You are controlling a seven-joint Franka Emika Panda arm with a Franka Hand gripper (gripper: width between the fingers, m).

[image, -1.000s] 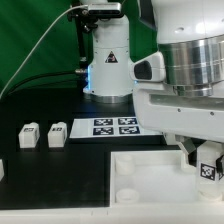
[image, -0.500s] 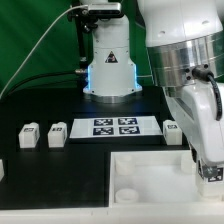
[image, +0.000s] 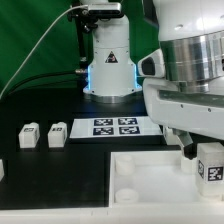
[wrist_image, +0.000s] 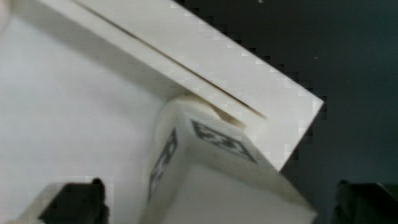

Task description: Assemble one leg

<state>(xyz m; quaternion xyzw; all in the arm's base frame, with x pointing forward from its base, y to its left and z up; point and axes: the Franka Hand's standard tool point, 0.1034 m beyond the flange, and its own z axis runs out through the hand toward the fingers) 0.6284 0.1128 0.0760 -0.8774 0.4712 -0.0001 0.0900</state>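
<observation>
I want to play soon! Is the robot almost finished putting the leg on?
Nearly, it seems. Done: one leg stands at a corner of the tray. In hand: the open gripper straddles it without squeezing. Left: perhaps tightening; I can't see whether it is fully in. Two spare legs sit aside, untouched.

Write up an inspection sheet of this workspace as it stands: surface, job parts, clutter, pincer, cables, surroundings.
Surface: black table; the marker board lies flat in front of the arm's base.
Job's things: held-side leg stands upright at a corner of the white tray part; whether it is seated cannot be told.
Job's things: first spare leg and second spare leg stand side by side at the exterior view's left.
Clutter: a white piece, cut off by the frame edge and unidentifiable.
Grippers: the pincer straddles the held-side leg; contact cannot be told.
Cables: a pale cable runs up to the silver camera above the arm's base.
Surroundings: green backdrop.
</observation>
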